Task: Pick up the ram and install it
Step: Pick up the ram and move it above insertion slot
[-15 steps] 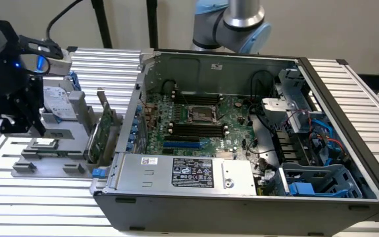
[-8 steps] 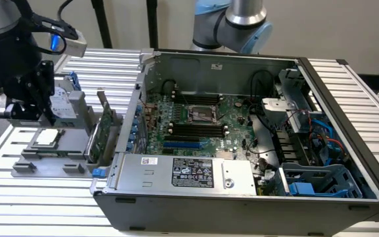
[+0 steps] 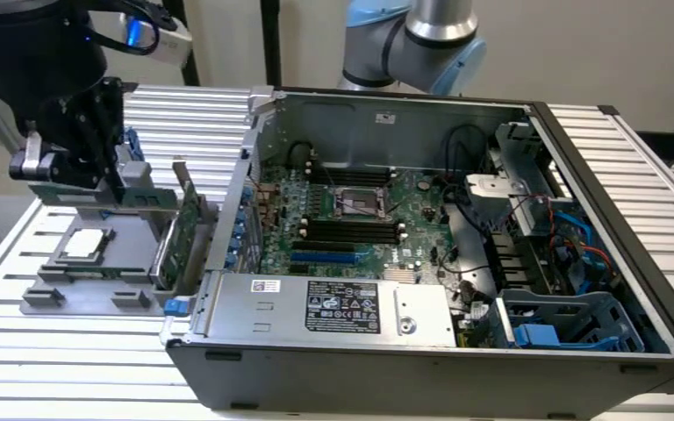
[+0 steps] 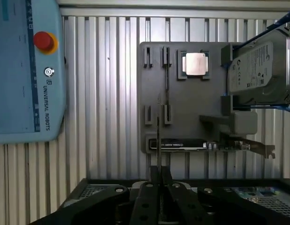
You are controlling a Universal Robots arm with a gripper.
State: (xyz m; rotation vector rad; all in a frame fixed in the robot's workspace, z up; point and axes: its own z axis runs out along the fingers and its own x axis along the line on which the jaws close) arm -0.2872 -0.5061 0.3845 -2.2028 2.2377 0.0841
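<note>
Exterior view's upper left has the end effector hanging above the grey parts holder, which sits on the slatted worktop. A silver processor chip lies flat in the holder, and a green expansion card stands upright at the edge nearest the computer. Further right, the open computer case lies on its side with the motherboard exposed. Its long black memory slots look empty.

From the wrist view, the end effector is clenched on the ram, which is seen edge-on as a thin dark line reaching out from between the fingers. The ram is over the holder and clear of its narrow slot.

By my judgement the pick-up is done. The carry to the case and the seating in a slot are not yet done.

The wrist view makes the grasp plain, and it also takes in a blue control pendant and a hard drive beside the holder. The exterior view gives the motherboard and how far apart the end effector and the slots are.
</note>
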